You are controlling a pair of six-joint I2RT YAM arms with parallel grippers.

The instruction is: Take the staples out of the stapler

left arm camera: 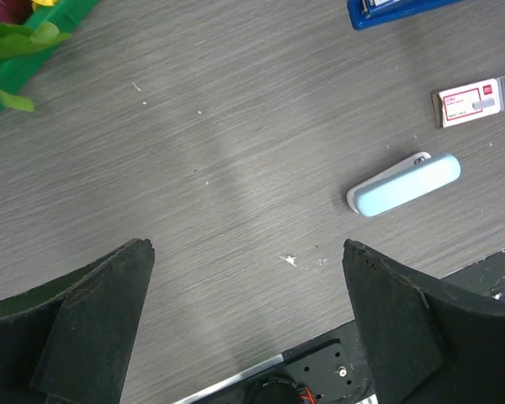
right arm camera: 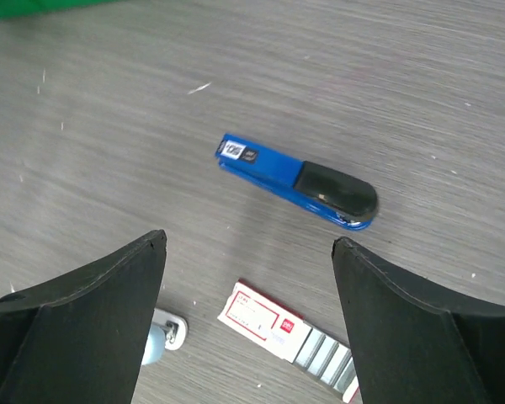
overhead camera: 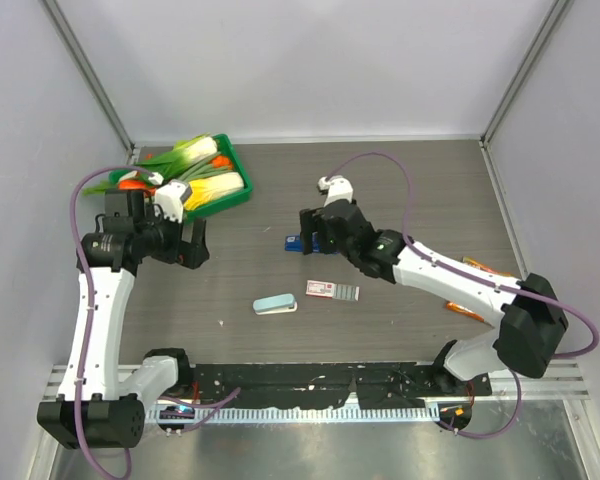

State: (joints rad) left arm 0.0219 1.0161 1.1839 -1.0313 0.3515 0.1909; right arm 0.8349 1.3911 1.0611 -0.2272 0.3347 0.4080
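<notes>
stapler (right arm camera: pixel 295 181): lies shut and flat on the table (right arm camera: pixel 421 76), mid-table, blue body with the black cap at one end.

handling (judgement): small, light, rigid. the smooth plastic shell will likely slip, and it will skate on the wood if nudged. best hold is across the narrow sides near mid-length, jaws square to the long axis. the top arm must be left free to hinge up, so one arm should pin the base while the other lifts.

right gripper (right arm camera: pixel 248 244): jaws wide apart, holding nothing. in the wrist view the stapler sits just ahead of the fingertips, between their lines and a little toward the right finger, slanted to the jaw line, not touching. from above the gripper hovers over it and hides part of it. the box (right arm camera: pixel 263 322) lies nearer, under the jaws.

left gripper (left arm camera: pixel 248 248): jaws apart, empty, well off to the left; the stapler is at the far edge of its view.
</notes>
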